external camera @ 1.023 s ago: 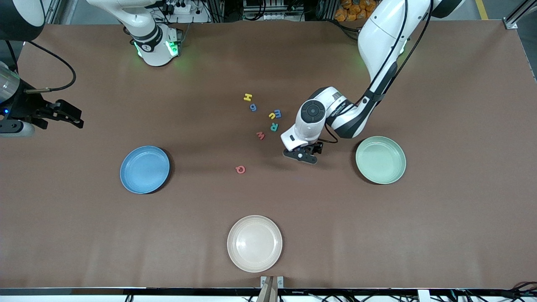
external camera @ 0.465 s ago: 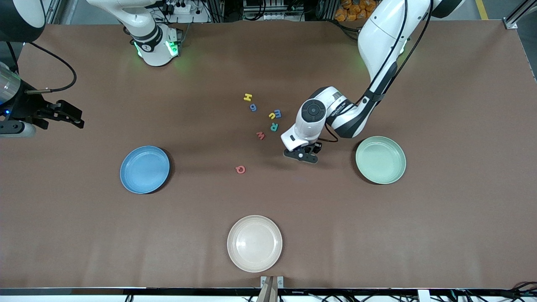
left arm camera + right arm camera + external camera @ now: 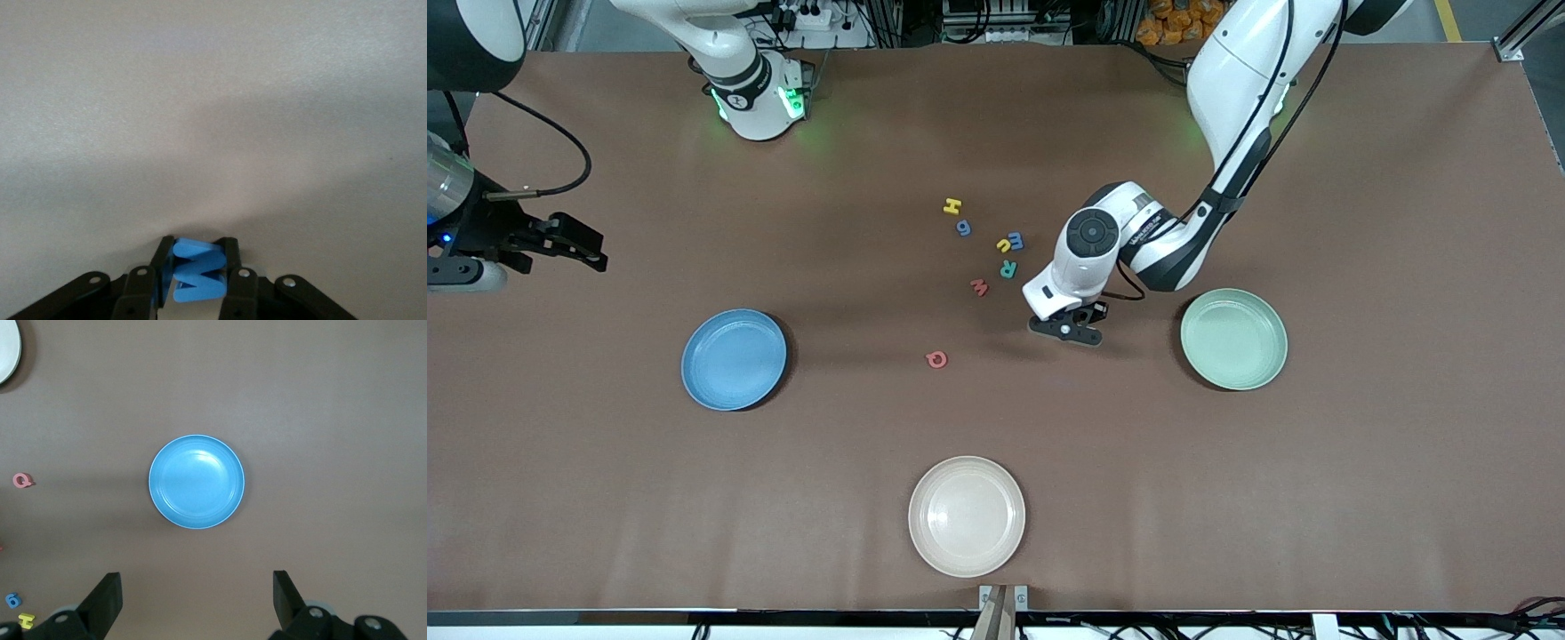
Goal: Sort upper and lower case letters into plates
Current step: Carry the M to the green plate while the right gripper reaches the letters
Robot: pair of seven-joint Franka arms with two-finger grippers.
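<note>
The left claw [image 3: 1069, 327] is down at the table [image 3: 1360, 462], between the pink Q [image 3: 935, 359] and the mint green plate [image 3: 1233, 339]; in the left wrist view its fingers [image 3: 230, 277] are pinched narrow on a blue letter [image 3: 195, 271], held upright between the pads; that letter cannot be made out in the front view, where the claw covers it.

The right claw [image 3: 578, 250] waits in the air over the right arm's end of the table, spread wide, its two fingers [image 3: 103, 600] well apart with nothing between them; the blue plate [image 3: 734, 359] lies below it in its wrist view.

The other letters lie loose near the table's middle: a yellow H [image 3: 952, 206] with a blue 6-shaped letter [image 3: 963, 228] just beside it; a yellow letter [image 3: 1003, 244] touching a blue letter E [image 3: 1016, 240]; a teal R [image 3: 1008, 268]; a red W [image 3: 979, 286]; the pink Q lies apart from these, nearer the front camera.

Neither the blue plate nor the mint green plate holds any letter; a cream plate [image 3: 967, 516] sits nearest the front camera.
</note>
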